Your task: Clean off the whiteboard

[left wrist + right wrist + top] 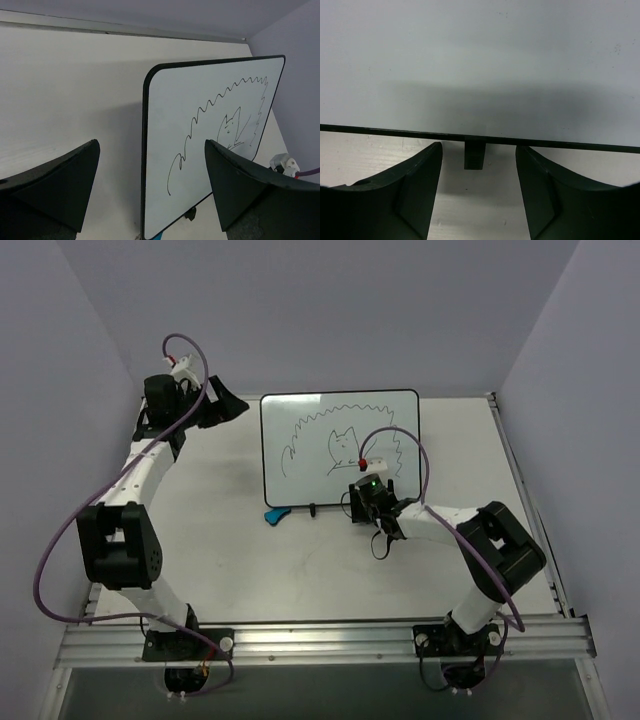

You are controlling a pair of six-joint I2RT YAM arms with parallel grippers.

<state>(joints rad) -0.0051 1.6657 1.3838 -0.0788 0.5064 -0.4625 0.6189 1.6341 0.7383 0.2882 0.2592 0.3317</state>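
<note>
The whiteboard (340, 445) stands upright on the table, its white face carrying black marker scribbles and a small cat-like drawing. In the left wrist view the whiteboard (210, 150) is seen at a slant, its black left edge between the fingers but well ahead of them. My left gripper (232, 405) (151, 145) hangs open left of the board. My right gripper (368, 488) (479, 147) is low at the board's lower right, open, with a small black foot (474, 156) between its fingers and untouched. The whiteboard (480, 60) fills the upper right wrist view.
A small blue eraser (277, 514) lies on the table at the board's lower left corner, next to another black foot (312, 508). Lilac walls close in the table on three sides. A metal rail (320, 640) runs along the near edge.
</note>
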